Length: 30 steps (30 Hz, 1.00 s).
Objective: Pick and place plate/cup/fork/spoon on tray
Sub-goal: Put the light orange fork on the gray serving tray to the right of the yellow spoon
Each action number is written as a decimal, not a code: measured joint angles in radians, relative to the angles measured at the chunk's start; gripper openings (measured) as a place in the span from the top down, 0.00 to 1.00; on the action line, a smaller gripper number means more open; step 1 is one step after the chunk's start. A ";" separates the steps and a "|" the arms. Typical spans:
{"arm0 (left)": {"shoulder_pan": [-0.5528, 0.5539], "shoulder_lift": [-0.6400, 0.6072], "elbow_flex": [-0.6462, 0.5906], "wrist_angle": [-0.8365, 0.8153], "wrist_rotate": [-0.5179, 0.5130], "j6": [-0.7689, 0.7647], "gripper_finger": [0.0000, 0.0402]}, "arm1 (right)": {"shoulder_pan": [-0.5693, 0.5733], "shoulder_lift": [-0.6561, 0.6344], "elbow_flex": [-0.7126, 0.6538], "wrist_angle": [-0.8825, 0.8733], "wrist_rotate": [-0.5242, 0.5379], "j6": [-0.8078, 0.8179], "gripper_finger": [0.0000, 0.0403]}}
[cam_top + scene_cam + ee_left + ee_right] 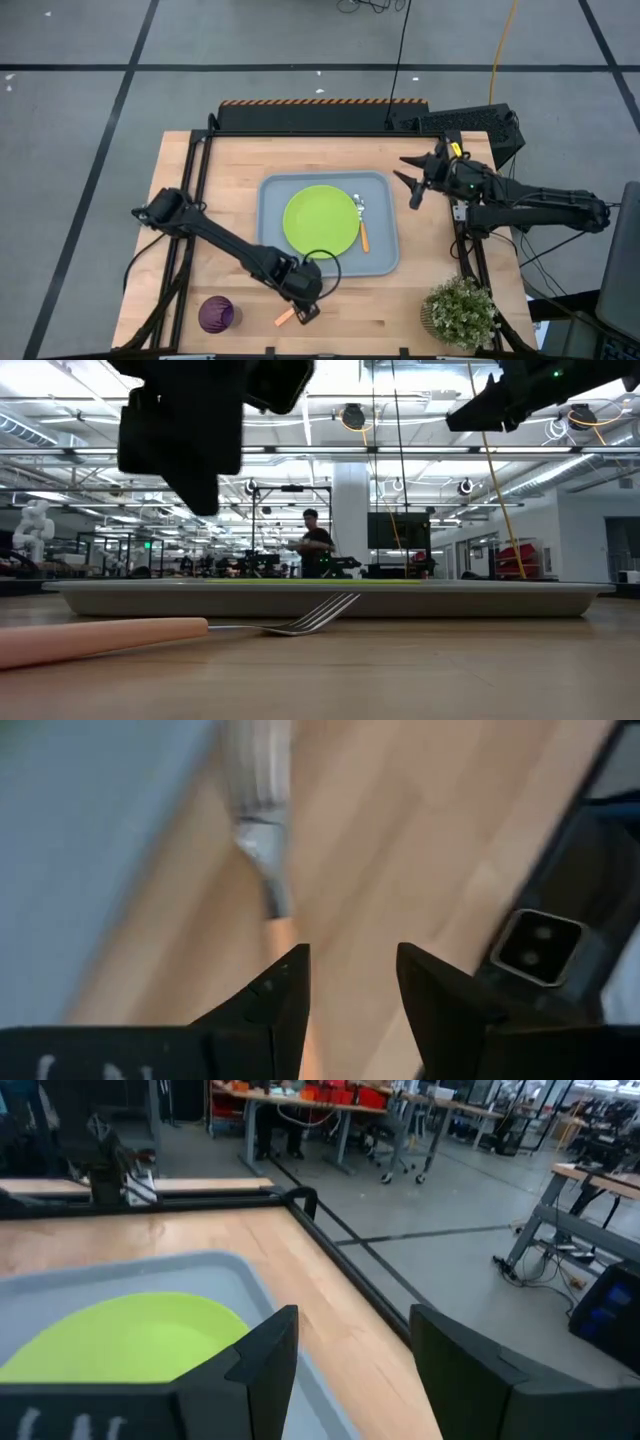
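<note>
Wooden table (420, 290), no legible writing; left hand (305, 312) apart over fork (285, 318), right hand (408, 172) apart.

Plate (320, 222) and spoon (361, 222) on tray (385, 262); fork (286, 317) on table (390, 305).

Lime-green plate (320, 221) on a light grey-blue tray (382, 263), with an orange-handled, silver-bowled spoon (362, 224) at the plate's right. Translucent dark purple cup (215, 314) at the near left of the pale blond wooden table (400, 300), and an orange-handled fork (285, 318) with a silver head just right of it. Black-and-orange hazard stripes (320, 102) along the table's far edge, a green plant (460, 310) at the near right.
</note>
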 joint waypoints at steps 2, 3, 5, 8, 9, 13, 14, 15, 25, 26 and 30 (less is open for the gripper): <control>-0.008 0.022 0.000 0.018 0.025 -0.011 0.62 | 0.000 0.001 0.000 -0.004 0.000 0.000 0.54; -0.011 0.030 0.000 0.020 0.032 -0.019 0.62 | 0.000 0.001 0.000 -0.006 0.000 0.000 0.54; -0.016 0.044 0.000 -0.005 0.043 -0.021 0.62 | 0.000 0.000 0.000 -0.005 0.000 0.000 0.54; -0.019 0.069 0.000 -0.063 0.054 -0.026 0.62 | 0.000 0.000 0.000 -0.005 0.000 -0.001 0.54; -0.019 0.075 0.000 -0.076 0.054 -0.026 0.62 | 0.000 0.000 0.000 -0.005 0.000 -0.002 0.54; -0.019 0.099 0.000 -0.068 0.055 -0.025 0.62 | 0.000 0.000 0.000 -0.005 0.000 -0.005 0.54; -0.019 0.106 0.000 -0.066 0.054 -0.021 0.62 | 0.000 0.000 0.000 -0.005 0.000 -0.005 0.54; -0.019 0.114 0.000 -0.064 0.052 -0.017 0.62 | 0.000 0.000 0.000 -0.005 0.000 -0.006 0.54; -0.019 0.141 0.003 -0.059 0.018 0.005 0.67 | 0.000 0.000 0.000 -0.028 -0.001 -0.005 0.54; -0.018 0.137 0.002 -0.060 0.011 0.010 0.70 | 0.000 0.000 0.000 -0.033 -0.001 -0.005 0.54; -0.016 0.134 0.000 -0.062 0.007 0.038 0.87 | 0.000 0.000 0.000 -0.053 -0.001 -0.005 0.54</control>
